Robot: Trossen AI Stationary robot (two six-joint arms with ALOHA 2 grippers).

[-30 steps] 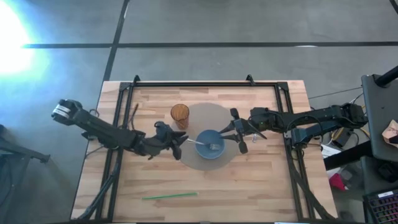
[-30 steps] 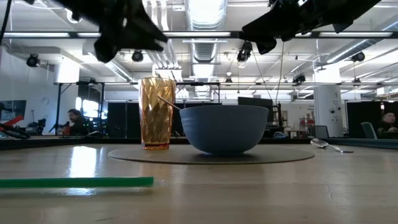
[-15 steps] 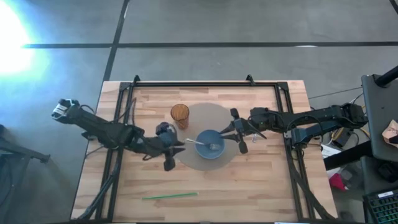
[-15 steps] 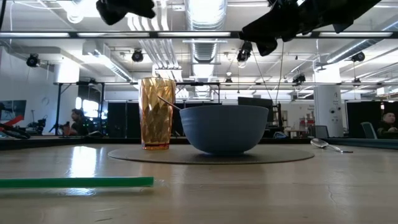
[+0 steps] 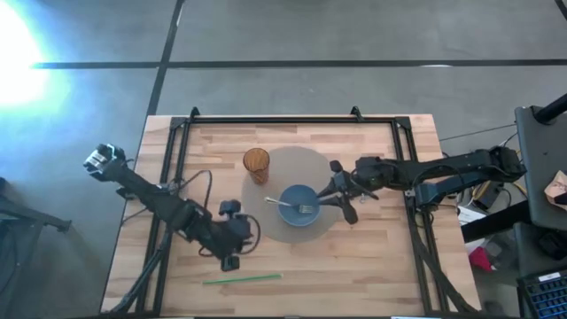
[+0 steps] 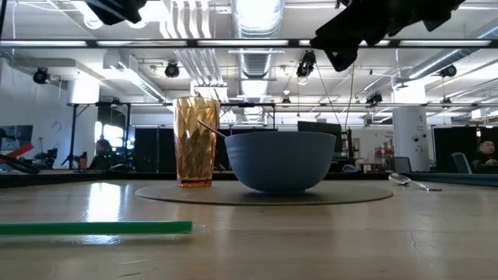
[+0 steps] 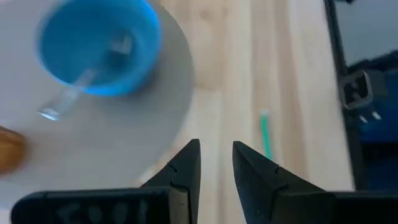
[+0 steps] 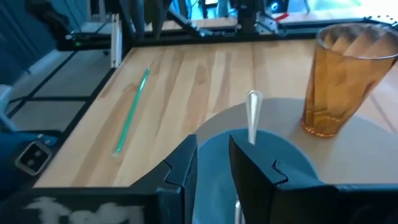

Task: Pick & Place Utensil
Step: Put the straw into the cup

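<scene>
A blue bowl (image 5: 299,205) stands on a round grey mat (image 5: 288,173). A silver utensil (image 5: 288,205) lies in the bowl, its handle leaning on the rim toward the table's left. An amber cup (image 5: 257,164) stands upright on the mat beside the bowl. My left gripper (image 5: 234,248) hovers over bare wood near the mat's near-left edge, its fingers (image 7: 186,168) a narrow gap apart and holding nothing. My right gripper (image 5: 328,197) hangs above the bowl's right rim (image 8: 273,155), narrowly open and empty.
A green straw (image 5: 242,278) lies flat near the table's near edge; it also shows in the left wrist view (image 7: 265,134). A second silver spoon (image 6: 408,181) rests on the table to the right of the mat. Black frame rails (image 5: 266,120) border the table.
My left gripper has drawn back from the bowl's left side toward the near edge, leaving the top of the low view. The utensil has stayed in the bowl.
</scene>
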